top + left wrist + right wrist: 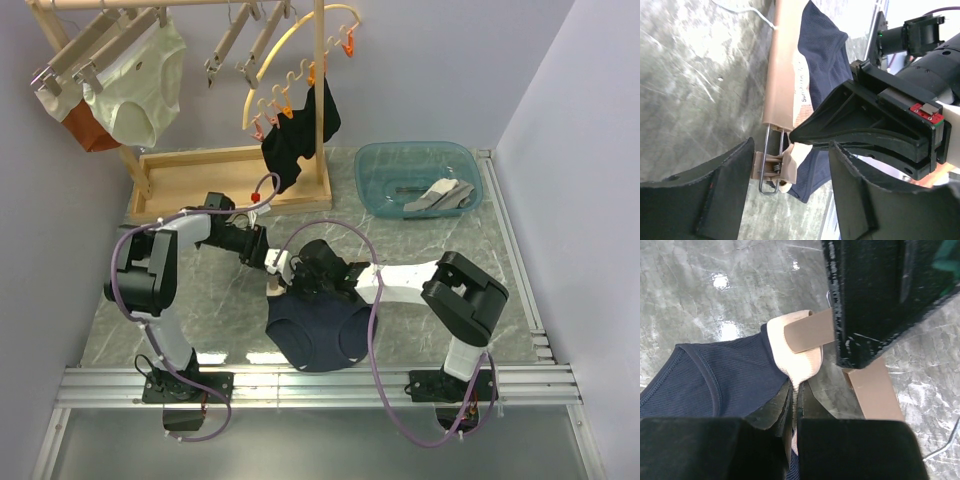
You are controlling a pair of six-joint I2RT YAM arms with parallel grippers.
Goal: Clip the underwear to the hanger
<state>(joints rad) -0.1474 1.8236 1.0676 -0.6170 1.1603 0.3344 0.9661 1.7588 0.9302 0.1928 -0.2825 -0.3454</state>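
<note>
Here the left end effector (790,155) has its fingers apart, straddling the clip (771,168) at the near end of the hanger (785,65), whose bar runs straight away from it along the desk (690,75). The right end effector (796,390) is pinched together on the beige waistband (795,357) of the underwear (320,335), holding it right against that clip, while the navy body trails toward the arms' bases. Whether the clip bites the band I cannot tell. The left arm is nearer the clip, so working it looks like its job.
</note>
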